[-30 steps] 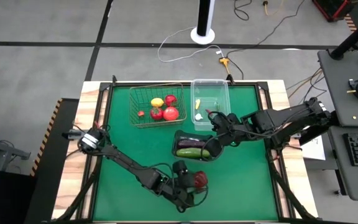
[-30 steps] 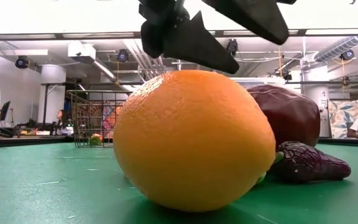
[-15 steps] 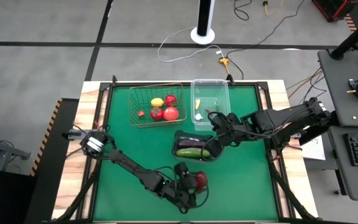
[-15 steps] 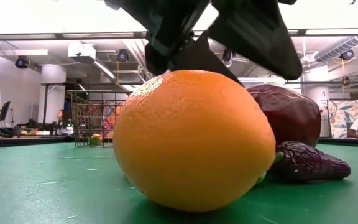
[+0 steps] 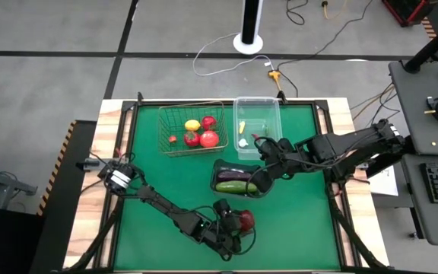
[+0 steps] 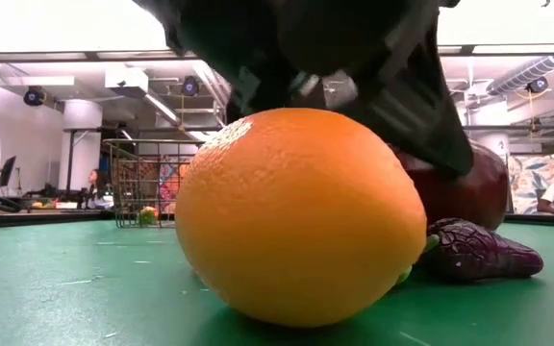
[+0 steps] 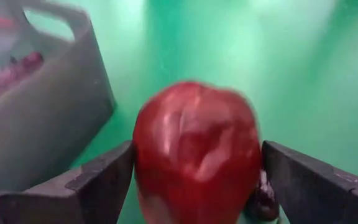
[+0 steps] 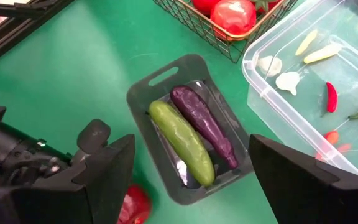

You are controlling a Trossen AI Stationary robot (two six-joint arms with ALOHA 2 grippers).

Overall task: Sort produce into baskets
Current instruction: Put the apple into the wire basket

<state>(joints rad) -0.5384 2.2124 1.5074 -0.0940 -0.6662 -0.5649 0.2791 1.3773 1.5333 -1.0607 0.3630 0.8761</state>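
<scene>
From overhead I judge the sorting well advanced: the wire basket (image 5: 192, 129) at the far side of the bench (image 5: 158, 175) holds a yellow lemon (image 5: 192, 125) and several red round fruits (image 5: 209, 138), the clear tub (image 5: 257, 126) beside it holds small pale and red bits, and the dark tray (image 5: 238, 180) just in front of the tub carries a green cucumber (image 5: 232, 186) and a purple eggplant (image 5: 231, 176) side by side. Near the front edge my left pincer (image 5: 234, 228) sits at a dark-red fruit (image 5: 245, 220), while my right pincer (image 5: 268, 169) hangs over the tray's tub-side end. At bench level an orange (image 6: 301, 216) fills the foreground, unsorted, resting on the green mat; behind it I see the dark-red fruit and a second small eggplant (image 6: 474, 250) lying on the mat, so at least three pieces are left. Through the left wrist camera the dark-red fruit looks glossy, faintly ribbed and nearly as wide as the gap; the fingers (image 7: 98, 180) stand spread on either side of it, close to its flanks but not clamped as far as I can see. Through the right wrist camera the right pincer's jaws stand wide apart and empty above the tray, and the tub shows garlic (image 8: 288, 81), a red chili (image 8: 332, 97) and pale yellow pieces.
</scene>
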